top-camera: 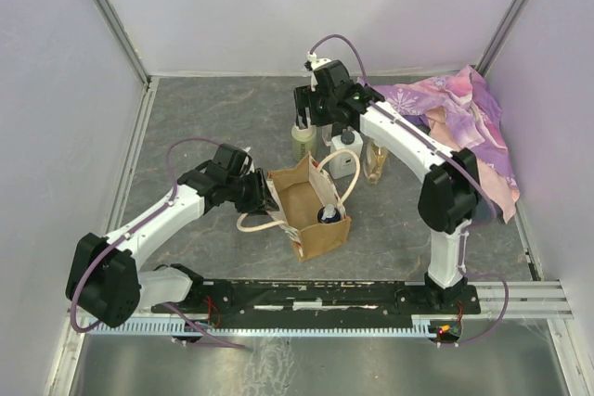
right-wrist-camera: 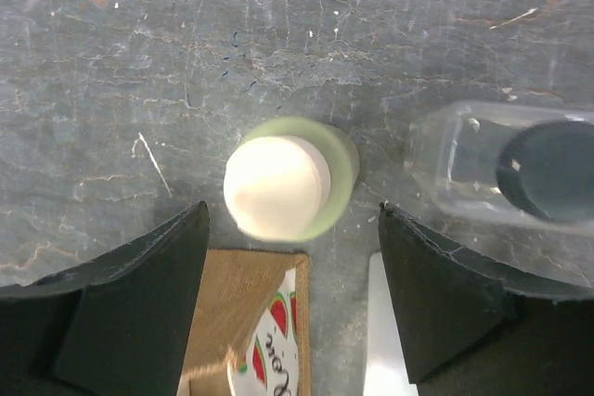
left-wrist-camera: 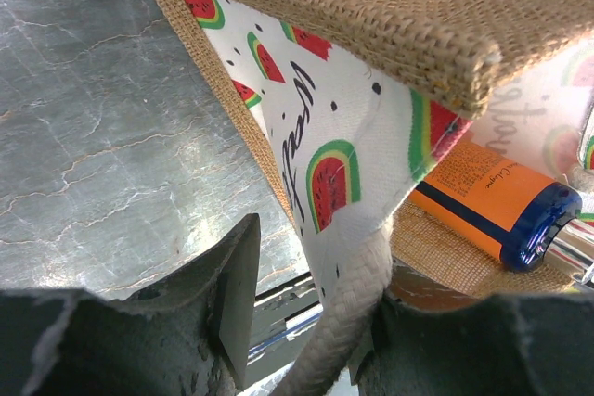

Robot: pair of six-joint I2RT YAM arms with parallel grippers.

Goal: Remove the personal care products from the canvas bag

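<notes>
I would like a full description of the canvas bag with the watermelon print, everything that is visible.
The canvas bag is small, boxy and tan, of coarse burlap-like weave, with a white side panel printed with red watermelon slices and black script. It stands on the grey table between the arms, its mouth open upward. An orange blue-capped bottle is inside. One cream rope handle runs between the fingers of the closed left gripper.
</notes>
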